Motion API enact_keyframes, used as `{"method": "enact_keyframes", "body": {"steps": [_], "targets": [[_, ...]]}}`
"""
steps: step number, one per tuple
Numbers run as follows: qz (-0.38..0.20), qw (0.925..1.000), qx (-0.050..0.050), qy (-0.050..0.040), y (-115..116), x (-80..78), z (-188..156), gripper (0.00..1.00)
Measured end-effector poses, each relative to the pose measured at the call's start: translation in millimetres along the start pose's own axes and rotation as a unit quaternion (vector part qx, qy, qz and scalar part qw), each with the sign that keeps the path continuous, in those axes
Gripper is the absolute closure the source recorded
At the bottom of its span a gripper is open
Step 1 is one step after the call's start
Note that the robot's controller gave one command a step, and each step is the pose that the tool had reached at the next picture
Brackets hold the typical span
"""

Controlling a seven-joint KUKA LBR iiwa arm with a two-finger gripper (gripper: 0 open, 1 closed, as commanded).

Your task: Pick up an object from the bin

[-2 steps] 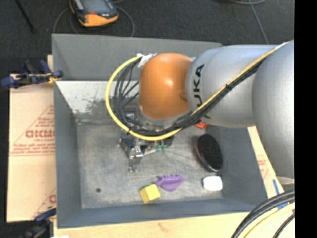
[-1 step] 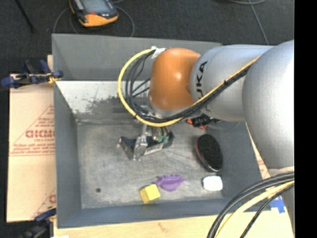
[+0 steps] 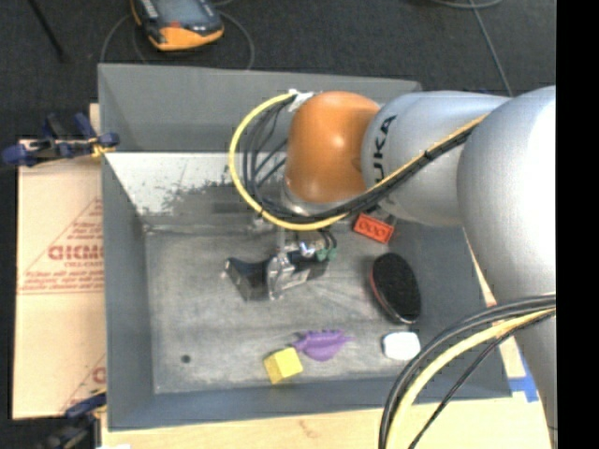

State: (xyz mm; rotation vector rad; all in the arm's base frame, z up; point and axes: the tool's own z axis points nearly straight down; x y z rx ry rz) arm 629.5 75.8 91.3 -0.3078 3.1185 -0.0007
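Gripper (image 3: 279,277) hangs at the middle of your grey metal bin (image 3: 122,279), beside a small black angular object (image 3: 241,273); its opening you cannot tell.

Dark capital letters run along the casing of the silver arm (image 3: 440,171) in the upper right of the frame, just beside its orange cover (image 3: 323,148). They read "UKA", and the brand's first letter is partly lost at the curve of the casing. Right of centre in the bin (image 3: 126,279), a small red tag (image 3: 372,227) carries dark marks too small to read.
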Motion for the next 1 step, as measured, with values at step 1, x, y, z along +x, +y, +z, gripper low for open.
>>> {"method": "enact_keyframes", "body": {"steps": [1], "targets": [[0.125,0.9922,-0.003,-0.0034,-8.4,12.2,10.0,1.00]]}}
